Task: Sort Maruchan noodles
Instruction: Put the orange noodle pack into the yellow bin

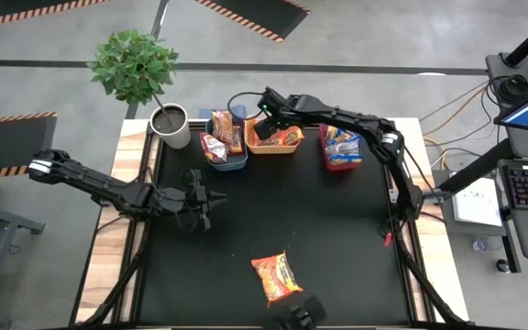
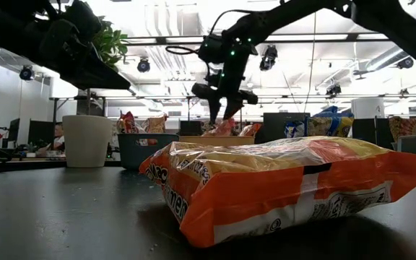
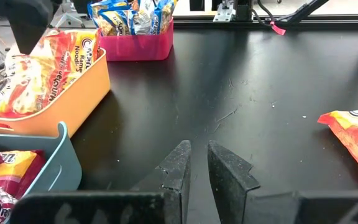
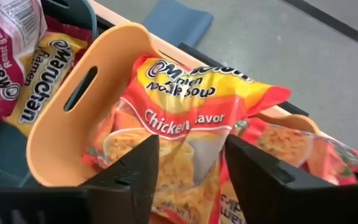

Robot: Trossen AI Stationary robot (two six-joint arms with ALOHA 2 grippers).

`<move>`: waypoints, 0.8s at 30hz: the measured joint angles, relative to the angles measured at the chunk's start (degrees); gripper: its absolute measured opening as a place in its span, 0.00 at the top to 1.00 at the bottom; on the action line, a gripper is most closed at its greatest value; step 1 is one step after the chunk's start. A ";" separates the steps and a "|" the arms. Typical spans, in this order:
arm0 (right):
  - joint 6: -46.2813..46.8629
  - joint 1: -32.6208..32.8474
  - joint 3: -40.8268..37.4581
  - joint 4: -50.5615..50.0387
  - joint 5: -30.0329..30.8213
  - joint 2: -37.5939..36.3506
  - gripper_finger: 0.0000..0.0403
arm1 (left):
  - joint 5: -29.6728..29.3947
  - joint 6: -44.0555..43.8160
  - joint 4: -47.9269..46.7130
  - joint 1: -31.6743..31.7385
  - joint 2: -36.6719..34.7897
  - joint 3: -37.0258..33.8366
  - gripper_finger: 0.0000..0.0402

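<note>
An orange Maruchan noodles packet sits tilted in the orange bin, leaning on another orange packet. My right gripper hovers over that bin, open and slanting down, one finger on each side of the packet's near end. A second orange packet lies flat near the table's front edge. The blue bin holds dark red packets, and the red bin holds blue ones. At the table's left, my left gripper waits above the mat, open and holding nothing. My right gripper has its fingers on either side of the orange packet's near end, coming from above at a slant. I cannot tell whether they touch it. The packet rests in the orange bin.
A potted plant stands at the far left corner beside the blue bin. The three bins line the far edge. A dark camera mount sits at the front edge. Bare black mat lies between the bins and the loose packet.
</note>
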 joint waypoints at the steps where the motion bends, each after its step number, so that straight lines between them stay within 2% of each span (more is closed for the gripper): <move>1: -0.03 0.00 0.00 -0.37 0.00 -0.34 0.56 | 0.00 0.00 0.00 0.00 0.00 0.00 0.91; 7: 0.01 1.36 0.00 -4.73 0.15 -3.76 0.51 | 0.00 0.00 0.03 -0.01 0.00 0.01 0.91; 13: -3.38 8.73 -2.79 -5.66 0.17 -9.16 0.50 | 0.02 -0.54 0.05 0.00 0.02 0.02 0.91; 18: -7.82 19.39 -12.96 0.41 -0.25 -14.03 0.50 | 0.09 -2.64 0.21 0.00 0.02 0.15 0.91; 21: -9.26 26.27 -20.81 8.98 -0.88 -16.74 0.50 | 0.11 -4.31 0.20 0.00 0.02 0.15 0.91; 23: -12.16 30.67 -26.31 15.58 -4.10 -18.04 0.50 | 0.13 -5.42 0.19 -0.02 0.02 0.16 0.91; 24: -14.63 32.71 -29.11 19.45 -7.57 -18.46 0.50 | 0.13 -5.86 0.20 -0.02 0.02 0.17 0.91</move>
